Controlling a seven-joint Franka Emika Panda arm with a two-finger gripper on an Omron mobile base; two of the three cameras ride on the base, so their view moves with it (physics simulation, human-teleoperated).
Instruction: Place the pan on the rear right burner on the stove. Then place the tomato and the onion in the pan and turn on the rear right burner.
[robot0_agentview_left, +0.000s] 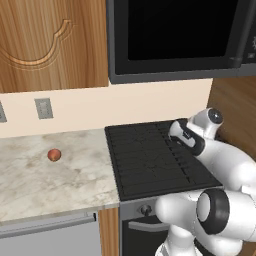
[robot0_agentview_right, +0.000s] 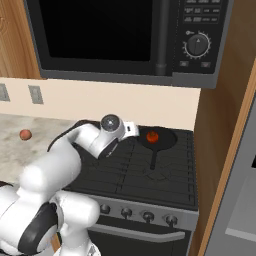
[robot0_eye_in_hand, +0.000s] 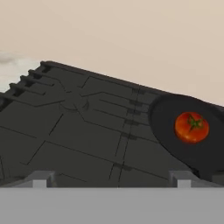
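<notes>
The black pan (robot0_agentview_right: 161, 142) sits on the rear right burner (robot0_agentview_right: 183, 138) of the stove (robot0_agentview_right: 125, 175), its handle pointing toward the front. The red tomato (robot0_agentview_right: 152, 135) lies inside the pan (robot0_eye_in_hand: 175, 144); in the hand view the tomato (robot0_eye_in_hand: 191, 127) shows its green stem spot. The reddish-brown onion (robot0_agentview_left: 54, 155) rests on the marble counter left of the stove, far from the pan, and is also seen as the onion (robot0_agentview_right: 25, 134). My gripper (robot0_eye_in_hand: 110, 180) is open and holds nothing, hovering over the grates left of the pan; my hand (robot0_agentview_right: 129, 129) is just beside the pan's rim.
A black microwave (robot0_agentview_right: 125, 35) hangs low above the cooktop. A wooden cabinet side (robot0_agentview_right: 220, 150) walls off the stove's right edge. Several round knobs (robot0_agentview_right: 148, 216) line the steel front. The marble counter (robot0_agentview_left: 30, 180) stretches left, with an outlet (robot0_agentview_left: 43, 108) on the wall.
</notes>
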